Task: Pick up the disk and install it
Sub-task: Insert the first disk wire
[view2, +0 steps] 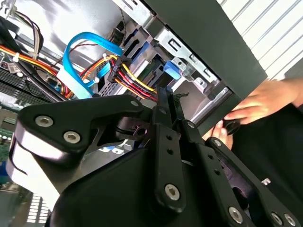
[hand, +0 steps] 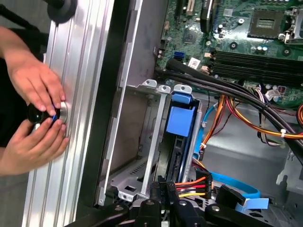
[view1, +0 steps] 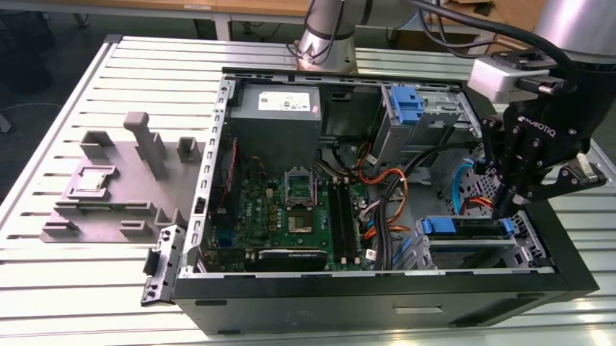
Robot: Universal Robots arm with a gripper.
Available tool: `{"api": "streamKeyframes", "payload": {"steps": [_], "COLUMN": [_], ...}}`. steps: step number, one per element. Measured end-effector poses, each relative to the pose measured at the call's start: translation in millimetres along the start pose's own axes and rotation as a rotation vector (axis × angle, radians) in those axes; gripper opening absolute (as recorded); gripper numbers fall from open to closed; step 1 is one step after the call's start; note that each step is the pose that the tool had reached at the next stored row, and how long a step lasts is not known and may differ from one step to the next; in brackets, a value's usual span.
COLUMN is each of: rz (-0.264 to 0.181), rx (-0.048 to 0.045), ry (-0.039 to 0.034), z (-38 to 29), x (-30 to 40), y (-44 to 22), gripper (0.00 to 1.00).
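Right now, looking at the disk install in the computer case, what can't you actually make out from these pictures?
- The disk: stands edge-on in the drive cage in the first wrist view; its label face is hidden.
- The gripper: whether it touches the disk is hidden behind its own body in the exterior view.
- The person's hands: the small dark object they hold is mostly covered by fingers.

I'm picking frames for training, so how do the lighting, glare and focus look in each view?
Exterior view: even light, with a dark interior around the green motherboard. Second wrist view: the black gripper looms close and soft, and the silver case panel is washed out by glare. First wrist view: the ribbed aluminium table is bright, and the blue-framed disk sits in its cage in shade.
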State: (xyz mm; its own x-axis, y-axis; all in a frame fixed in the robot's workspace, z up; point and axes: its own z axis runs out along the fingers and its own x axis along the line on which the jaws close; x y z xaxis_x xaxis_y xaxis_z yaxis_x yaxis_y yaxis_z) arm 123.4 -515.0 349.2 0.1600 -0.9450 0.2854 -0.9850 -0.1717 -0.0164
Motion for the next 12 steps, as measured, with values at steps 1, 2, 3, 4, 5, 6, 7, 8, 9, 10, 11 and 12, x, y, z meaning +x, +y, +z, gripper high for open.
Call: {"api": "streamKeyframes", "payload": {"steps": [1, 2, 3, 4, 5, 6, 7, 8, 9, 10, 11, 12], "rz": [0.005, 0.005, 0.005, 0.005, 0.005, 0.005, 0.005, 0.005, 0.005, 0.005, 0.005, 0.006], "rx": [-0.0015, -0.0016, -0.0016, -0.0016, -0.0016, -0.0016, -0.0016, -0.0016, -0.0017, -0.0016, -0.0017, -0.0017], "ry": [0.0001, 0.0003, 0.0003, 0.0005, 0.0005, 0.0005, 0.0005, 0.0004, 0.0004, 0.0004, 0.0003, 0.0003], "z": [0.0, -0.1, -0.1, -0.2, -0.2, -0.2, -0.2, -0.2, -0.2, -0.2, -0.2, -0.3], "x": [0.0, 0.0, 0.0, 0.0, 0.0, 0.0, 0.0, -0.1, 0.0, 0.0, -0.1, -0.1], "y": [0.0, 0.0, 0.0, -0.1, -0.1, -0.1, -0.1, -0.1, -0.1, -0.1, 0.0, 0.0], "gripper": [0.17, 0.17, 0.17, 0.17, 0.17, 0.17, 0.17, 0.17, 0.17, 0.17, 0.17, 0.17]}}
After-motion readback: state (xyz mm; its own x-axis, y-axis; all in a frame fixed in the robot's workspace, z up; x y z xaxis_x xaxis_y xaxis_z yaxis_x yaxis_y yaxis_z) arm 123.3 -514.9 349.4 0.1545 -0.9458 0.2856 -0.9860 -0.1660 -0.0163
